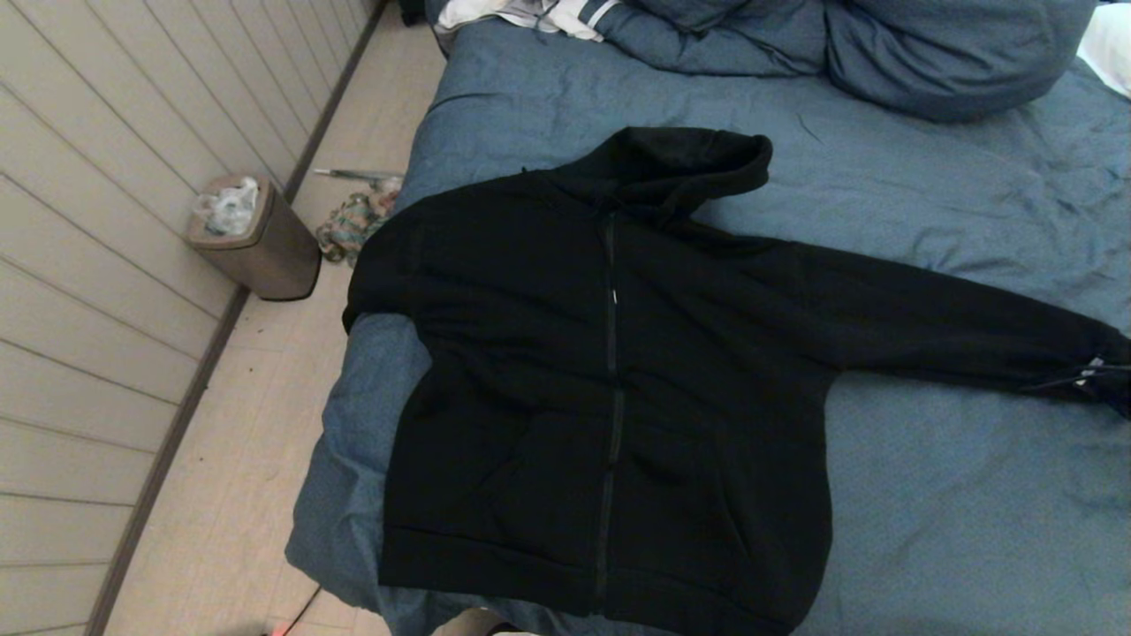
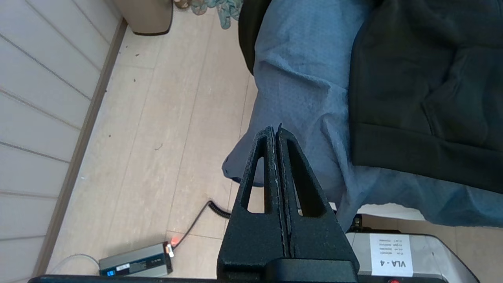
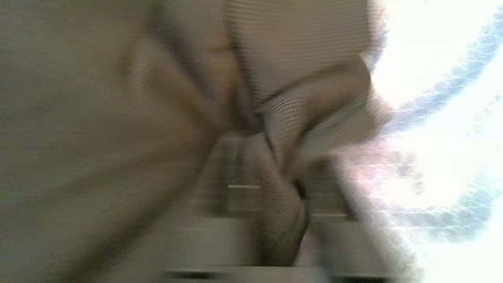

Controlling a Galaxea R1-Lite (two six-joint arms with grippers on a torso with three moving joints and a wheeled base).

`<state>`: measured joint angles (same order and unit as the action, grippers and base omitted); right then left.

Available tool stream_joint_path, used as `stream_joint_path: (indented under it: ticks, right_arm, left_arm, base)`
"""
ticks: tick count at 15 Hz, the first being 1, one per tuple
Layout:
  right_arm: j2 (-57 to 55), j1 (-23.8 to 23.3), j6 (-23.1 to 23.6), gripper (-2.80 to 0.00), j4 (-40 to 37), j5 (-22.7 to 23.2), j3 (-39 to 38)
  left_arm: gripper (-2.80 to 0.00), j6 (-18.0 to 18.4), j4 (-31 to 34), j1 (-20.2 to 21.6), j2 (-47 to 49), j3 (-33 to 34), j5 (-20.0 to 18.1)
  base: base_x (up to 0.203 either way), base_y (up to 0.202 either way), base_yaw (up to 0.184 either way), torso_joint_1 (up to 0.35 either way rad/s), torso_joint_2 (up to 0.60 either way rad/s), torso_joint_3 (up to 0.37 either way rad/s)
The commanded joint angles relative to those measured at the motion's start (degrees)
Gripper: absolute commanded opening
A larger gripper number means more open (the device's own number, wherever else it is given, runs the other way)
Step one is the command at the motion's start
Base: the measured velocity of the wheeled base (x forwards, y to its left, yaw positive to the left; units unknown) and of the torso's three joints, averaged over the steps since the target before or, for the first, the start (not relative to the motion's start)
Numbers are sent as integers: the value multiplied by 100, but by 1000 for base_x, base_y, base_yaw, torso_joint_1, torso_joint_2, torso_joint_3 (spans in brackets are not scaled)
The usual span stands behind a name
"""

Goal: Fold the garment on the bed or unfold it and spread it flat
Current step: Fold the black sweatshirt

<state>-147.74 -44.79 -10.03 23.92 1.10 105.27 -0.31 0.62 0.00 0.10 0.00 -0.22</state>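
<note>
The garment (image 1: 610, 371), a black zip hoodie, lies front up on the bed (image 1: 928, 495), with its hood toward the pillows. One sleeve stretches out to the right; the other droops over the bed's left edge. My right gripper (image 1: 1096, 373) is at the cuff of the stretched sleeve. In the right wrist view this gripper (image 3: 281, 184) has bunched garment (image 3: 298, 106) cloth pinched between its fingers. My left gripper (image 2: 277, 131) is shut and empty, parked low by the bed's (image 2: 302, 78) near left corner, beside the garment's (image 2: 424, 90) hem. It is out of the head view.
Blue pillows (image 1: 954, 53) and a white striped cloth (image 1: 548, 16) lie at the head of the bed. On the floor to the left stand a bin (image 1: 256, 234) by the panelled wall, a colourful cloth heap (image 1: 353, 225), and a grey power box (image 2: 135, 259) with a cable.
</note>
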Motion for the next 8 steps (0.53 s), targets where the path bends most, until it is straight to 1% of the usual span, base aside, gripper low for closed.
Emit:
stream_joint_path:
  ticks: [1, 4, 6, 8]
  right_arm:
    - [88, -7, -21, -280, -8, -40, -6]
    - [549, -42, -141, -280, -77, -249, -47]
    - [1056, -61, -435, -280, -305, -268, -158]
    - [1663, 10, -748, -280, -739, -264, -267]
  left_arm:
    - [-280, -11, -1, 0, -1, 18, -4]
    - [-280, -4, -1, 0, 8, 18, -4]
    - [-280, -4, -1, 0, 8, 18, -2]
    - [-280, -4, -1, 0, 8, 18, -4]
  base:
    - [0, 0, 0, 0, 0, 0]
    - [0, 0, 0, 0, 0, 0]
    - [0, 0, 0, 0, 0, 0]
    - [0, 0, 0, 0, 0, 0]
